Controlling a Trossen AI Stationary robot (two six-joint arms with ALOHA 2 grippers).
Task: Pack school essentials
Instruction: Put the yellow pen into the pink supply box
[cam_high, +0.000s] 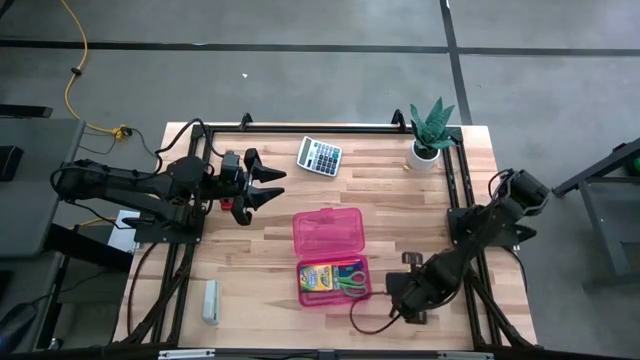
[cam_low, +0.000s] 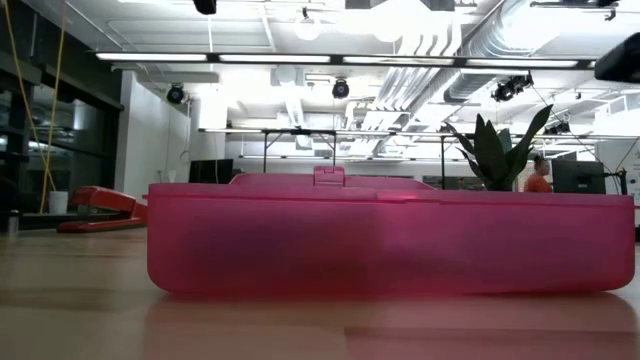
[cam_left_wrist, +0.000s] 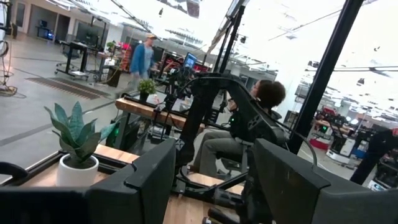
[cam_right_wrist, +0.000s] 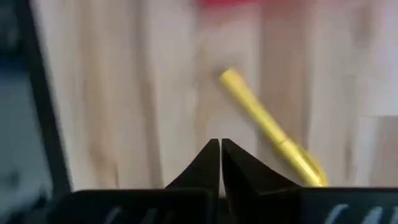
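My right pincer (cam_right_wrist: 220, 144) is closed, empty, above the surface (cam_right_wrist: 124, 93); the yellow pen (cam_right_wrist: 271, 129) lies beside it; I should open, straddle its middle, then close.

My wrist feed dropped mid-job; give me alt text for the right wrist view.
The right hand, fingers shut and empty, hovers over the wooden table beside a loose yellow pen lying diagonally. A pink edge shows beyond.

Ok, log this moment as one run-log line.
left end effector: open, raised at table's left | right end effector: shut, empty, beside thin yellow pen | open pink plastic case: crayon box, green-handled scissors inside
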